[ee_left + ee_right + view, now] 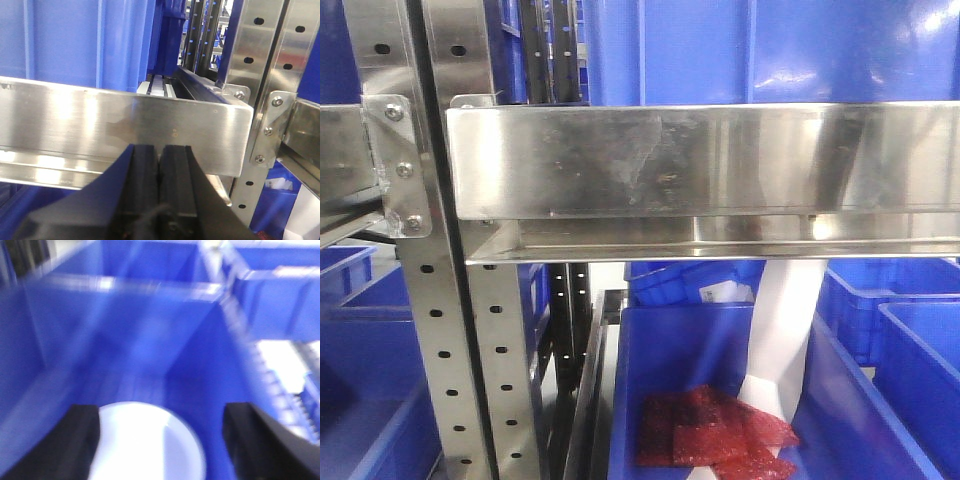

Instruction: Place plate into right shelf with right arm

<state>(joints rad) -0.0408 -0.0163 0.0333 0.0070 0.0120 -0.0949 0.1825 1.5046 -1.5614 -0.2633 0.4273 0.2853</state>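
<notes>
The white plate (145,445) lies on the floor of a blue bin (150,355) in the blurred right wrist view. My right gripper (161,410) is open, its two black fingers (82,440) wide apart above the bin. The plate sits between them, close to the left finger and apart from the right one. My left gripper (160,150) is shut and empty, its pads pressed together just in front of a steel shelf beam (125,125). The plate and both grippers are out of the front view.
A steel shelf rail (700,160) crosses the front view, with perforated uprights (430,330) at the left. Blue bins stand above and below it. The lower bin (660,360) holds red packets (715,430) and a white shape (785,320) reaching down into it.
</notes>
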